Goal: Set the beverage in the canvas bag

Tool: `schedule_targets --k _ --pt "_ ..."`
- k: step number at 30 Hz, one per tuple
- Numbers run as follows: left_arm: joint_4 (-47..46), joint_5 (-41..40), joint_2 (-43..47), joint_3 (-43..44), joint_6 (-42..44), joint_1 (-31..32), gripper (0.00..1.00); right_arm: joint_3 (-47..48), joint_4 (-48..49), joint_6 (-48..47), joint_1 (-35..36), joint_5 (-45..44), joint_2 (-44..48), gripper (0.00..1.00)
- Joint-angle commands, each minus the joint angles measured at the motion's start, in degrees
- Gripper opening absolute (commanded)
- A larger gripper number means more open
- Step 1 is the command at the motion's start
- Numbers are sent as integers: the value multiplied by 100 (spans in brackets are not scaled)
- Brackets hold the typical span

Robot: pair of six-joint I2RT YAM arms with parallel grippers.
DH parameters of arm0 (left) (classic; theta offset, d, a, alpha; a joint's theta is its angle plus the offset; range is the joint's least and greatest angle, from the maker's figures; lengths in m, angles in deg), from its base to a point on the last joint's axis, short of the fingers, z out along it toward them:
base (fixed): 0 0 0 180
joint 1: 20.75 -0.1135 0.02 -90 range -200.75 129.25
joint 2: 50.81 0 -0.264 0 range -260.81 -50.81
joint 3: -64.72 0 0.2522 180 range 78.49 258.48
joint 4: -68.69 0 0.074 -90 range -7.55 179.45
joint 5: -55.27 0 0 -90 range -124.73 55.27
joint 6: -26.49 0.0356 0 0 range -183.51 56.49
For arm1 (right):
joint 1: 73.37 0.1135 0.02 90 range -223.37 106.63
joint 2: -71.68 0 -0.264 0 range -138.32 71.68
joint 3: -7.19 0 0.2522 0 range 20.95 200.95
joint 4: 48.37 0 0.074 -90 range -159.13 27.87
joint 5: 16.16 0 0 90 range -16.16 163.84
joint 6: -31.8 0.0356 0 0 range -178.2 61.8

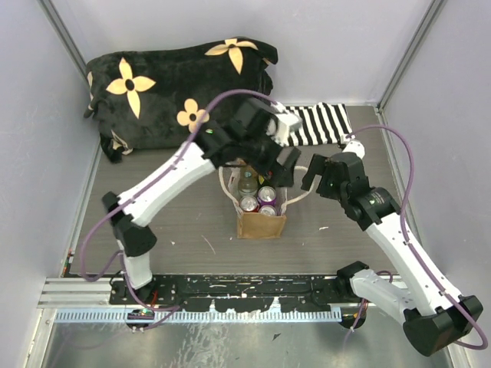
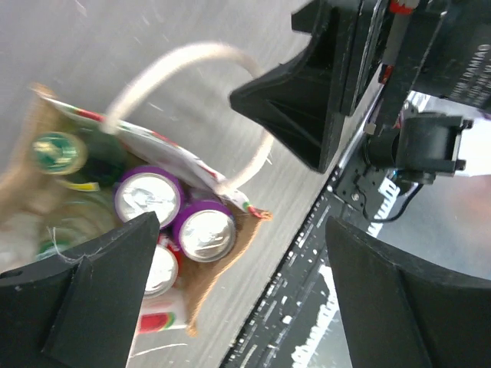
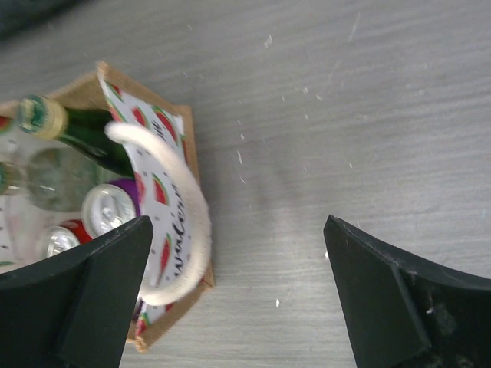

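The tan canvas bag [image 1: 261,224] stands upright mid-table with its cream rope handles [image 2: 192,57] splayed out. Inside it are two purple-rimmed cans [image 2: 148,197], a red can [image 3: 57,239], a green bottle [image 3: 77,126] and a clear bottle [image 3: 54,176]. My left gripper [image 1: 278,159] hovers just above the bag's far side, open and empty; in its wrist view [image 2: 242,299] the bag [image 2: 222,268] lies by the left finger. My right gripper [image 1: 320,175] is open and empty, just right of the bag, with one handle [image 3: 180,215] near its left finger [image 3: 77,299].
A big black plush item with yellow flowers [image 1: 176,84] lies at the back left. A black-and-white striped cloth [image 1: 322,123] lies at the back right. Grey walls close in three sides. A black rail [image 1: 230,295] runs along the near edge.
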Motion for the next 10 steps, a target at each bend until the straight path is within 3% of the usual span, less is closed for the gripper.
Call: schedule_targets --k 1,10 --pt "42 -75 763 237 393 -469 98 597 434 -204 -23 -43 42 100" --pt "-278 -343 1891 -1202 405 -1020 98 1049 722 -166 -22 95 8 100"
